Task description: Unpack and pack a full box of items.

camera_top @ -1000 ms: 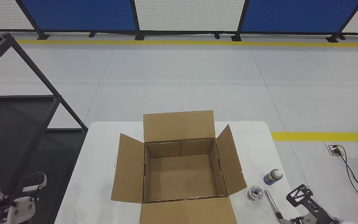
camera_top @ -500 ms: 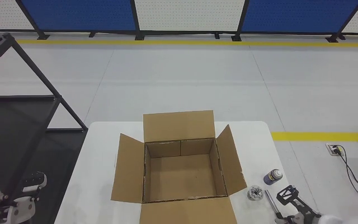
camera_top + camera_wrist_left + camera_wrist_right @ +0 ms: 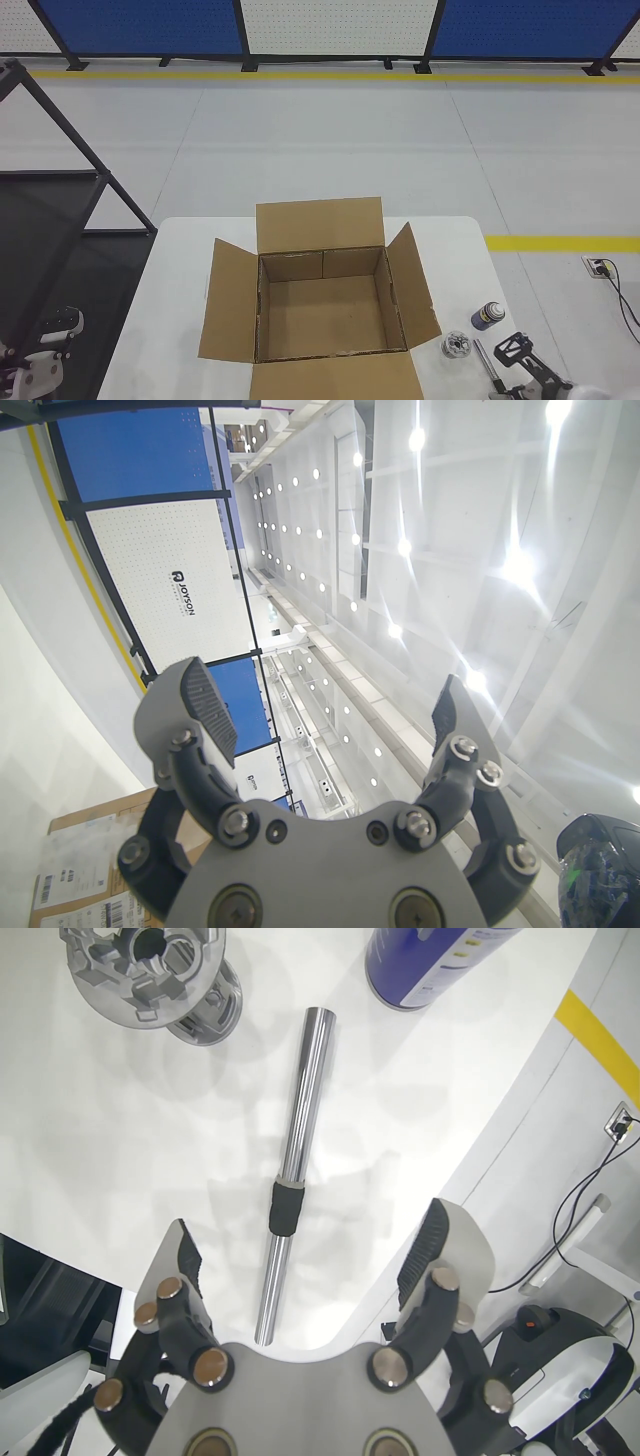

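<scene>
**A:** Which arm is nearer to the next item?

**B:** The right one, in my judgement. My left gripper (image 3: 325, 690) points up toward the ceiling, with its fingers spread and nothing between them. The cardboard box (image 3: 325, 300) stands open and empty at the centre of the table (image 3: 170, 310).

**A:** And the items?

**B:** They are at the lower right of the top view. First comes the metal hub (image 3: 456, 346), then the steel rod (image 3: 295, 1148), and the blue spray can (image 3: 487, 316) is just above them.

**A:** How does the rod lie to the fingers?

**B:** It points straight away from my right gripper (image 3: 312, 1233), so its long axis crosses the closing line. The fingers are wide apart, one on each side of its near half, and neither touches it. The gripper looks down over the table's near edge. I think I need only to descend near the black tape band (image 3: 286, 1208).
</scene>
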Robot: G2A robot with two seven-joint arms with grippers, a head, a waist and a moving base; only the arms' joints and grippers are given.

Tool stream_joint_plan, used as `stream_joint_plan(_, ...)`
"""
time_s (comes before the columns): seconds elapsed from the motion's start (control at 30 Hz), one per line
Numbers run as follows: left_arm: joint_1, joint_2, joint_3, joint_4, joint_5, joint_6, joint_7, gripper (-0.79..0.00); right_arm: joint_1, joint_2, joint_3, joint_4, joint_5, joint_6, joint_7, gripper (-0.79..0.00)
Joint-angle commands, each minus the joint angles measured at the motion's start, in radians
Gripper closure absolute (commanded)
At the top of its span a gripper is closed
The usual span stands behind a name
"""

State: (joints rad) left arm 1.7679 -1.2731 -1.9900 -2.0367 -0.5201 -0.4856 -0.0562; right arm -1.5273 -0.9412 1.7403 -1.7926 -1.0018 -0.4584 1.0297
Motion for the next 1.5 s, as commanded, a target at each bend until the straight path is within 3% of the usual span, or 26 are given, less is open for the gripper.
stream_joint_plan(0.0, 0.0, 0.0, 0.0, 0.0, 0.0, 0.0, 0.0, -0.785, 0.005, 0.001, -0.004, 0.011, 0.0, -0.003, 0.0, -0.332)
stream_joint_plan(0.3, 0.0, 0.0, 0.0, 0.0, 0.0, 0.0, 0.0, -0.785, 0.018, 0.005, -0.027, 0.03, 0.0, -0.002, 0.002, -0.194)
stream_joint_plan(0.63, 0.0, 0.0, 0.0, 0.0, 0.0, 0.0, 0.0, -0.785, 0.035, 0.009, -0.055, 0.044, -0.002, 0.004, 0.005, -0.169)
stream_joint_plan(1.33, 0.0, 0.0, 0.0, 0.0, 0.0, 0.0, 0.0, -0.785, 0.067, 0.019, -0.1, 0.072, -0.006, 0.0, 0.016, -0.203)
stream_joint_plan(1.47, 0.0, 0.0, 0.0, 0.0, 0.0, 0.0, 0.0, -0.785, 0.076, 0.02, -0.11, 0.077, -0.013, 0.003, 0.021, -0.16)
